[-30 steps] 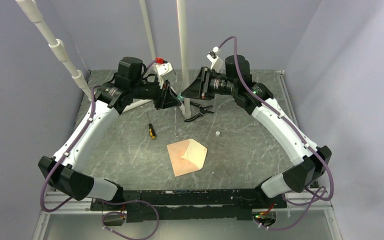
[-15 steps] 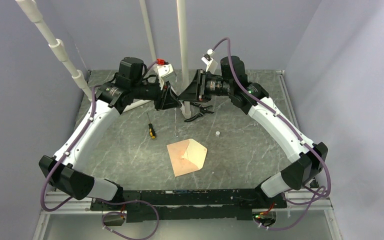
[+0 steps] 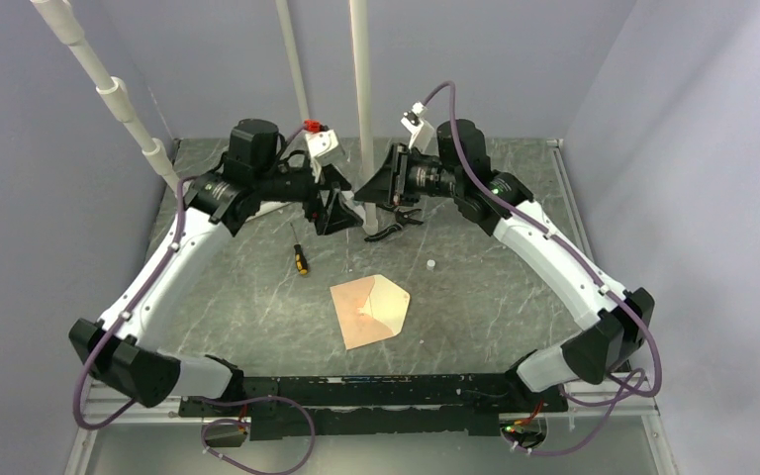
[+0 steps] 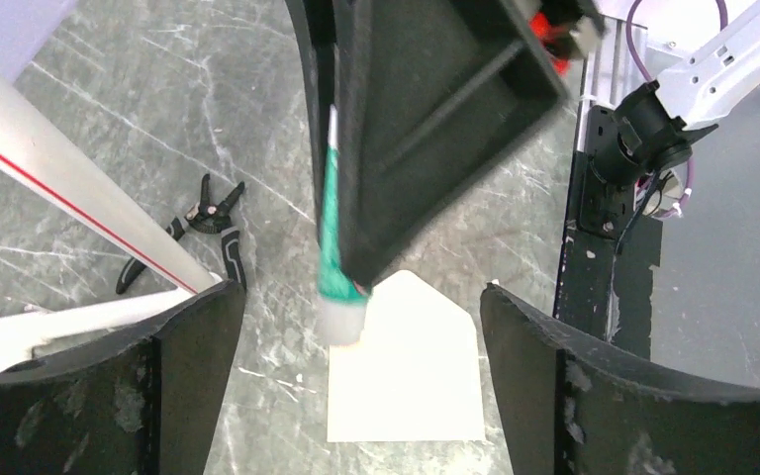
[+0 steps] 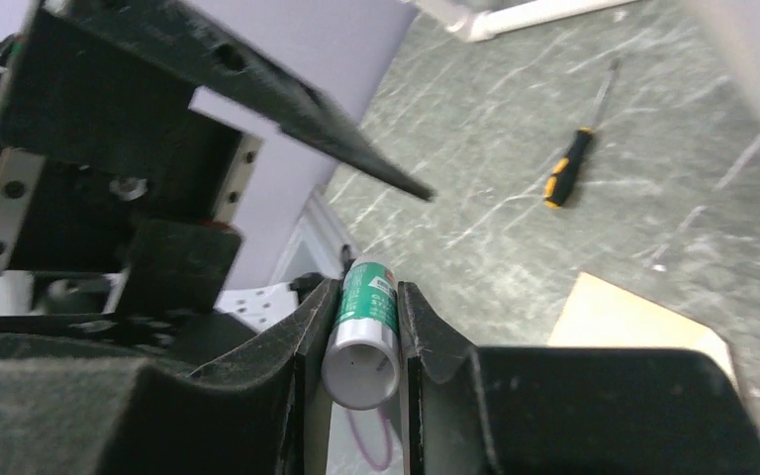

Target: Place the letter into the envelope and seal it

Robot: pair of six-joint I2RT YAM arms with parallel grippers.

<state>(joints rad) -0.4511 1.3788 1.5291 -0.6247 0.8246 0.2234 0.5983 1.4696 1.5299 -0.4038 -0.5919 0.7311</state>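
Nearest the arm bases, the envelope (image 3: pixel 369 312) lies flat on the surface (image 3: pixel 505 267), pointed flap to the right and not seen to move over the last sec. No separate letter shows, so it's prob already inside, tho the pics can't confirm. Just beyond the envelope to the left is a screwdriver (image 3: pixel 300 259); beyond it to the right, a small white bit (image 3: pixel 431 264), too small to ID. Further beyond, well above the envelope, the right gripper (image 3: pixel 366 188) has barely moved vs a sec ago, pinched tight on a green-and-white glue stick (image 5: pixel 361 332). The left gripper (image 3: pixel 334 210) now stands spread wide, holding nothing, w/ the stick tip between its fingers but untouched. Pliers (image 3: pixel 396 220) and a white pole (image 3: pixel 364 119) sit just behind them. Reads as glue prep for sealing; the flap isn't glued or shut yet.
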